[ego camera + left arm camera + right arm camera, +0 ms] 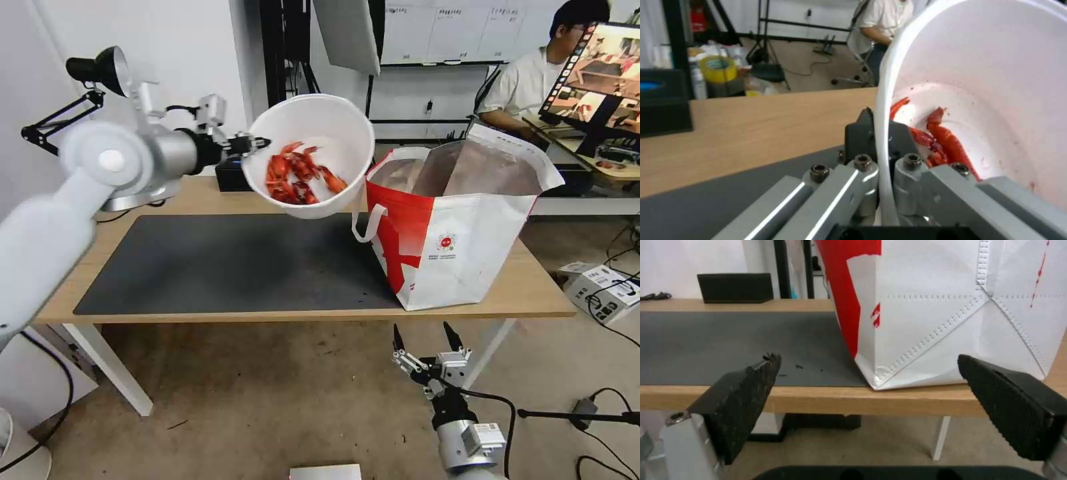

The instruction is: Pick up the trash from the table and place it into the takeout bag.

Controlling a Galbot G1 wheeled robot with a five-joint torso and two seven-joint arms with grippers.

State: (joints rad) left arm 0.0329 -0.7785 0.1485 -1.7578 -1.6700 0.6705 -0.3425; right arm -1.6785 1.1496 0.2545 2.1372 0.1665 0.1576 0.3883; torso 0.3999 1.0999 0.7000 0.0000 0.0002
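— Where was the white round plastic bowl of red crayfish shells (308, 155)?

— Off the light wood table (200, 197), tilted, its rim clamped between the fingers of the left gripper (257, 143).

— And the red-and-white foil-lined takeout bag (460, 220)?

— Just beyond the bowl's far side from that gripper, mouth open, slightly lower.

— The other arm?

— The right gripper (427, 337) hung below the table edge in front of the bag, fingers spread apart, holding nothing.

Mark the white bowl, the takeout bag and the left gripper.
white bowl (347, 127), head view, inner wall.
takeout bag (467, 247), head view, white front panel.
left gripper (257, 143), head view, fingers clamped on the bowl's rim.
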